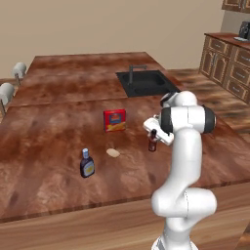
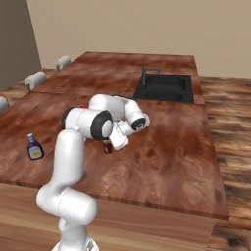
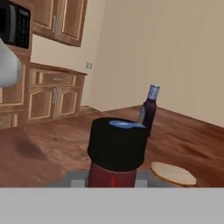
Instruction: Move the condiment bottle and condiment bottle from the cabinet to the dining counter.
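Fingers [image 1: 153,141] of mine are pinched narrow around the small dark-brown condiment bottle with a black cap and red label [image 1: 153,141], which stands upright on the broad reddish-brown wood-grain tabletop [image 1: 58,132]. Whether its base touches the wood I cannot tell. In the hand view the black cap [image 3: 117,143] sits close in front of me, with a pale glint on top and dark red showing below it.

Just beyond the bottle lies a flat tan cracker-like disc [image 3: 173,173]; farther the same way stands a second dark sauce bottle with a blue-and-yellow label and pale cap [image 1: 87,164], well apart. A red box with a yellow and blue front [image 1: 114,120] stands upright off to one side, near but not touching. The inset black sink with its dark faucet [image 1: 146,82] lies well away toward the far end of the tabletop.

Bare wood spreads around the bottle on every side. The near edge of the tabletop runs behind my arm, and the side edge drops to wooden floor toward the light-brown drawer cabinets [image 1: 227,63].
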